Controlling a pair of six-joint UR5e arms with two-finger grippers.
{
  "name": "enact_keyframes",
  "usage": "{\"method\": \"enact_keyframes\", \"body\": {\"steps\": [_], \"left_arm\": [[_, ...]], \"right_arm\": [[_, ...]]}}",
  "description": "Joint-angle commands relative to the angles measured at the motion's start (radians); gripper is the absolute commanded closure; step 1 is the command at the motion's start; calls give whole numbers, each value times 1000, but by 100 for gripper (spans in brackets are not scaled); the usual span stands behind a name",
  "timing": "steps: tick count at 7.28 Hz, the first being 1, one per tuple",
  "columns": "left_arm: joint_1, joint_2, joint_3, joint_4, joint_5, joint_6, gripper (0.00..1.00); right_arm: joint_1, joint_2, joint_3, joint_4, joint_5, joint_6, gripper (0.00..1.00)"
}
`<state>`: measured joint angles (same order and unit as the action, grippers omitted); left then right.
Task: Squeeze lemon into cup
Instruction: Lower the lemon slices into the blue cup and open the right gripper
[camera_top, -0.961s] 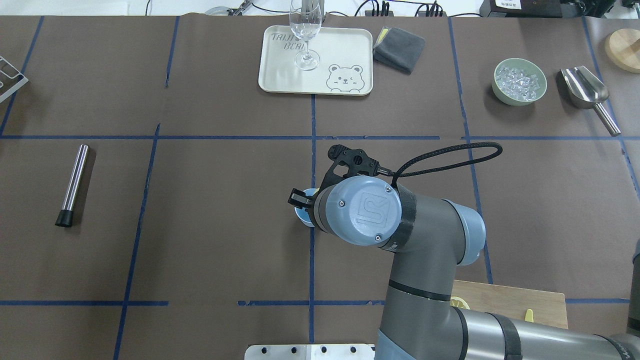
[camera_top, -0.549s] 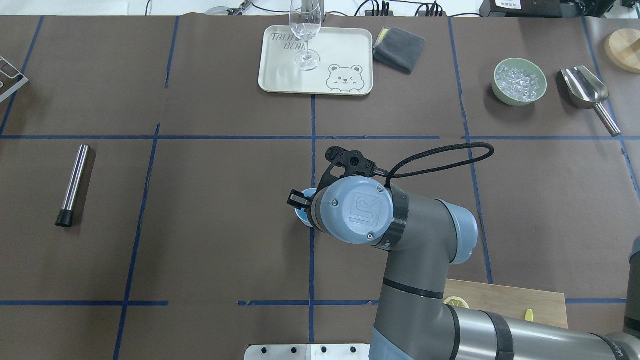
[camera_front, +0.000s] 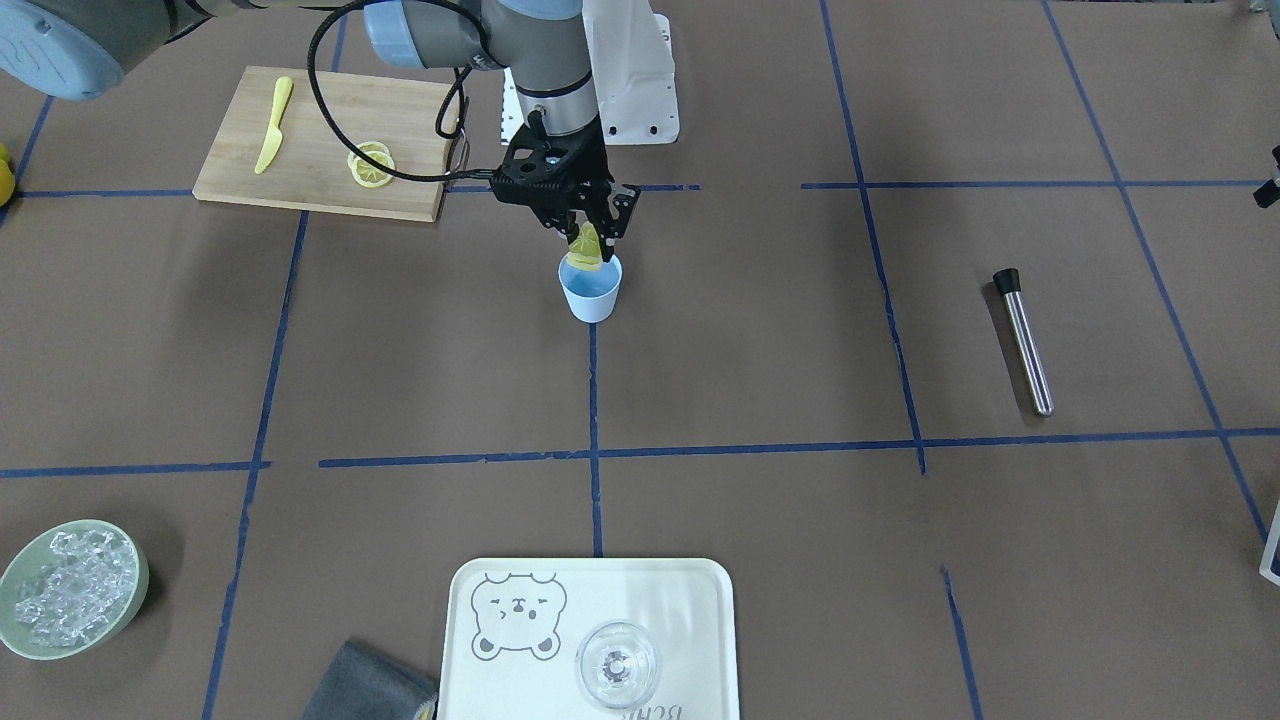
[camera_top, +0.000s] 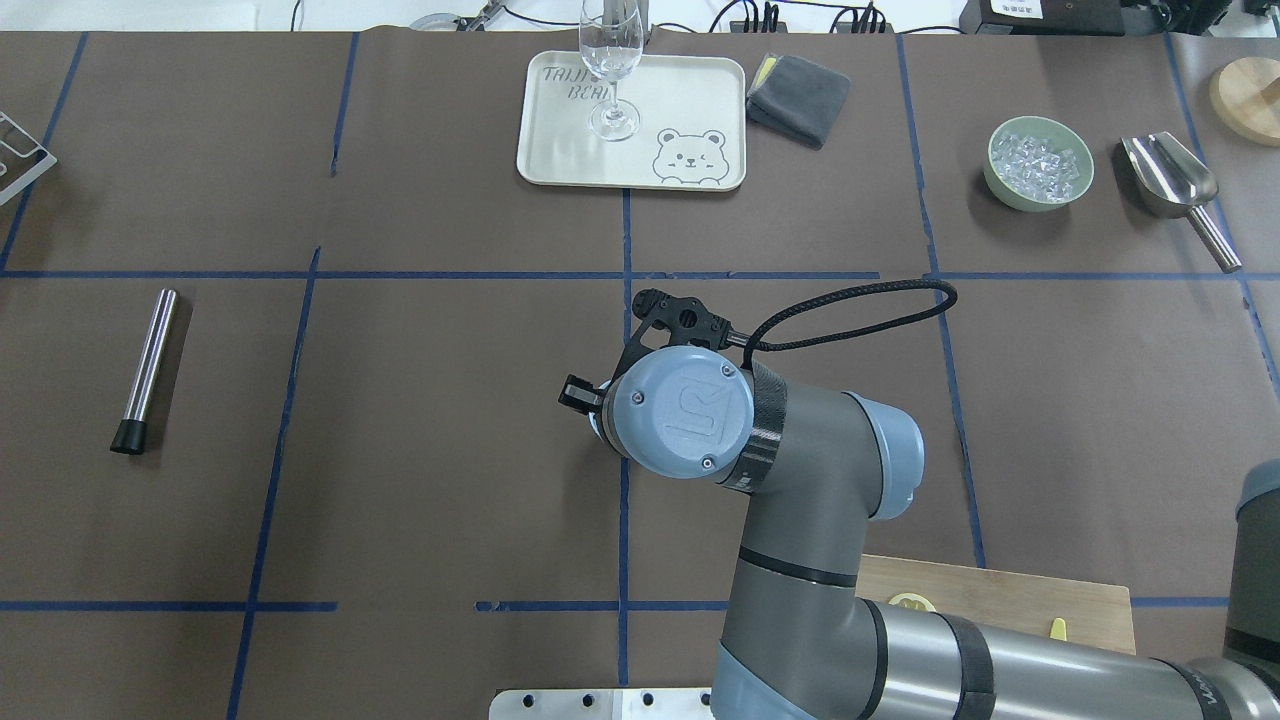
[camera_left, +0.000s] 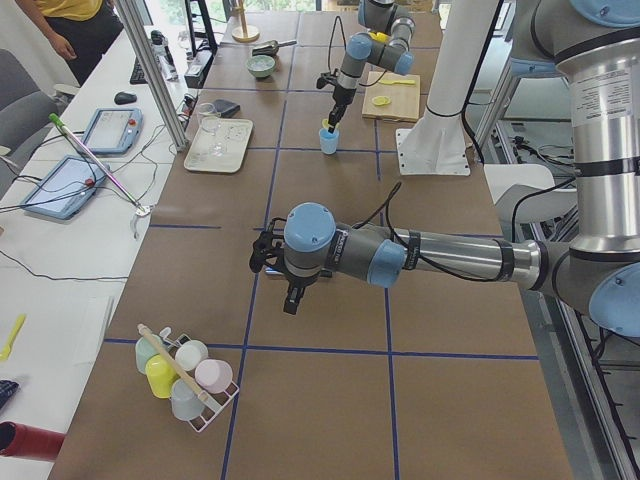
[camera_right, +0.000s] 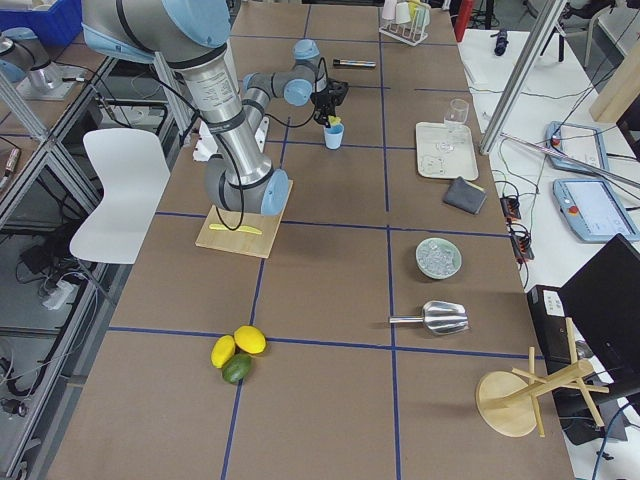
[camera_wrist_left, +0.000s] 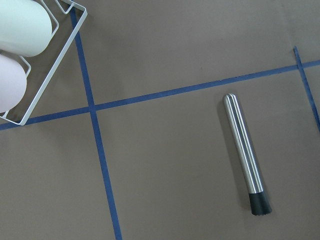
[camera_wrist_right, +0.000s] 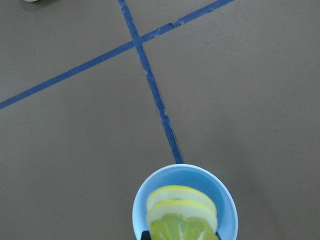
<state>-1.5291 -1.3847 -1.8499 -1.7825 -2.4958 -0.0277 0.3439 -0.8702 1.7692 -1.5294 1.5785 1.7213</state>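
My right gripper (camera_front: 592, 238) is shut on a yellow lemon slice (camera_front: 586, 250) and holds it bent, right over the mouth of the light-blue cup (camera_front: 590, 290) at the table's middle. In the right wrist view the slice (camera_wrist_right: 182, 220) hangs inside the ring of the cup's rim (camera_wrist_right: 142, 195). In the overhead view my right wrist hides the cup almost wholly. My left gripper (camera_left: 290, 302) shows only in the exterior left view, hovering over the table near the steel rod; it is open.
A wooden board (camera_front: 320, 110) near the robot's base carries more lemon slices (camera_front: 370, 165) and a yellow knife (camera_front: 272, 125). A steel rod (camera_front: 1022, 340), a tray (camera_front: 690, 600) with a clear glass (camera_front: 618, 665), an ice bowl (camera_front: 70, 590) and a cup rack (camera_wrist_left: 50, 65) stand around.
My right wrist has shifted left in the overhead view and now covers nearly all of the cup. The gripper stays shut on the slice.
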Motion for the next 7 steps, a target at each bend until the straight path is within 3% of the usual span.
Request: {"method": "enact_keyframes", "body": {"steps": [1,5,6,7], "left_arm": [[0,0,0,0,0,0,0],[1,1,-3,0,0,0,0],[27,-11,14,-33,3,-21,0],[71,-17,17,-85,6,-91,0]], "right_arm": [[4,0,-5,0,0,-11,30],[13,2,-8,0,2,-22,12],[41,3,-2,2,23,-29,0],[97,-4,4,3,128,-72,0]]}}
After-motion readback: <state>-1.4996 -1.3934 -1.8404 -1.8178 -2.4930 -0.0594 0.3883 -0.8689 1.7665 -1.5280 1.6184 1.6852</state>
